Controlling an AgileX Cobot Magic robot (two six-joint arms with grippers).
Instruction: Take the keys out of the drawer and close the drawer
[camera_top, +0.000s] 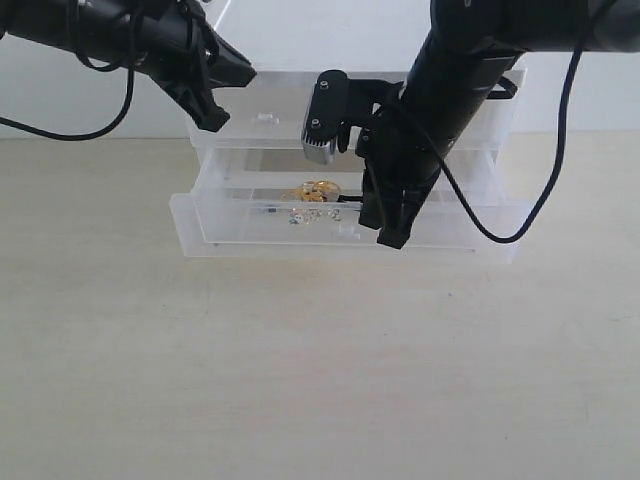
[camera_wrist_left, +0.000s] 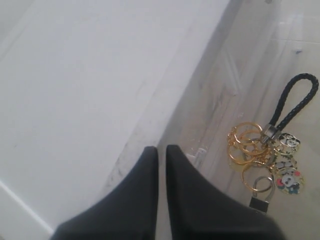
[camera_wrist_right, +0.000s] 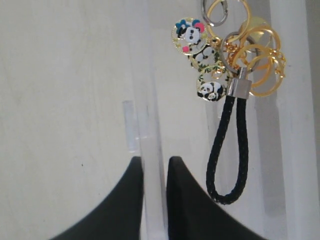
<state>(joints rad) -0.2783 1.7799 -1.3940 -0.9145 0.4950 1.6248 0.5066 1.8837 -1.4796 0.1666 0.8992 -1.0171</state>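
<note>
A: Right claw (camera_wrist_right: 154, 161), state?
B: The fingers stood a narrow slit apart. The tips were down at the front wall of the drawer (camera_top: 260, 228), and the wall lined up with the slit. I could not tell whether they pinched it. Nothing else was in the claw.
A: Left claw (camera_wrist_left: 161, 148)?
B: The fingers were all but touching and held nothing. It hung over the top left of the cabinet (camera_top: 262, 122).
A: Keys (camera_wrist_right: 230, 60)?
B: They lay flat on the drawer floor near the middle, close to the right claw but apart from it. The gold rings and panda charms were bunched together. The black cord loop (camera_wrist_right: 220, 150) ran out from the bunch and ended just beside one finger.
A: Drawer?
B: It was the middle tier, and it stood pulled out over the pale surface (camera_top: 300, 380).
</note>
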